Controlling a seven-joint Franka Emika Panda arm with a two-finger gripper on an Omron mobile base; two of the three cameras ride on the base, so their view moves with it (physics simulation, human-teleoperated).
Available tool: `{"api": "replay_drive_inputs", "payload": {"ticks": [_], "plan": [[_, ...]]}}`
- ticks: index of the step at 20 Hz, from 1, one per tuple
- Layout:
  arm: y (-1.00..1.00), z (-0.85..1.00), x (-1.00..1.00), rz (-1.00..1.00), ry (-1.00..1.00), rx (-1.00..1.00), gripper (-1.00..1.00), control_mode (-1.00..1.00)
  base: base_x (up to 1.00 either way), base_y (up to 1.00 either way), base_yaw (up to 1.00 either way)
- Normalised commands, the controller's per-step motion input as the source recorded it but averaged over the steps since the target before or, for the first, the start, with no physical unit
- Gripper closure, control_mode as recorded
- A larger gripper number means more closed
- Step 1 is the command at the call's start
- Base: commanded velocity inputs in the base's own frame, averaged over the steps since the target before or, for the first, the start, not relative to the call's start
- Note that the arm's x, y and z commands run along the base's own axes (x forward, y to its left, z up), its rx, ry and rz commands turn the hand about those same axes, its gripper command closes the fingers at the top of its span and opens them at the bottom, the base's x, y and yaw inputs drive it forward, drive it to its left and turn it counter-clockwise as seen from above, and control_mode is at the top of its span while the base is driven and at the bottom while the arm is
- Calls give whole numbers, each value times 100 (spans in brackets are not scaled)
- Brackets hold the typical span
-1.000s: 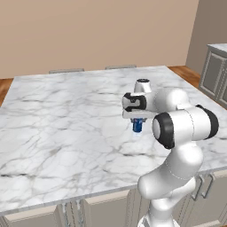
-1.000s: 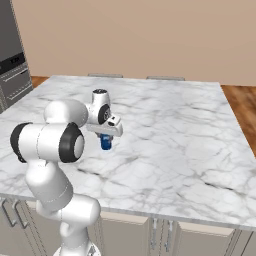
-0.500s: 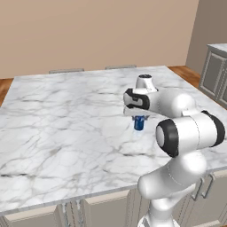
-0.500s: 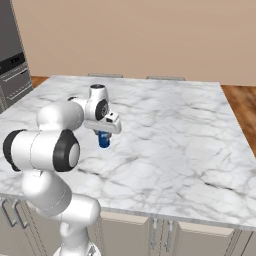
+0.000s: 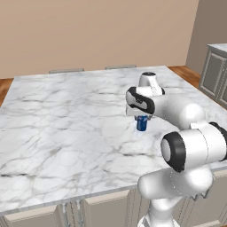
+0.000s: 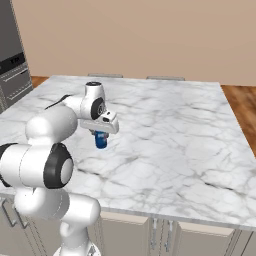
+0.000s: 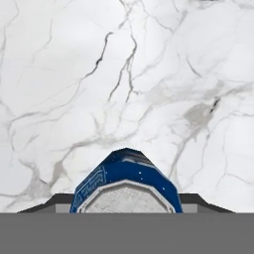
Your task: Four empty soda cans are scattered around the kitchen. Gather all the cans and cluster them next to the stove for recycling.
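A big white marble counter (image 5: 66, 124) with grey veins fills the middle of the room. Behind it stands a peach wall (image 5: 88, 31). Wood floor (image 6: 242, 100) shows past the counter's right side at 3 o'clock in the right base view. Grey cabinets (image 5: 215, 73) stand far off at 2 o'clock in the left base view. A dark tall appliance (image 6: 12, 65) stands at 10 o'clock in the right base view. Cabinet doors (image 6: 160, 237) sit under the counter's near edge.

A blue soda can (image 5: 142, 123) is upright over the marble, near the middle and a bit toward the right side in the left base view. The gripper (image 5: 141, 116) points straight down and is clamped on the can's top. In the hand view the can's silvery lid and blue side (image 7: 126, 171) sit at 6 o'clock, between the dark finger tips (image 7: 47, 203).

The can is well away from every counter edge. Bare marble lies all around it, most of it toward 9 o'clock in the left base view.
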Motion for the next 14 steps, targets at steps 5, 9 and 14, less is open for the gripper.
{"api": "replay_drive_inputs", "payload": {"ticks": [5, 9, 14], "plan": [[0, 24, -35, 0, -6, 0, 100, -100, 0, 0, 0], [0, 19, -22, 0, -4, 0, 100, -100, 0, 0, 0], [0, 17, -19, 0, -1, 0, 100, -100, 0, 0, 0]]}}
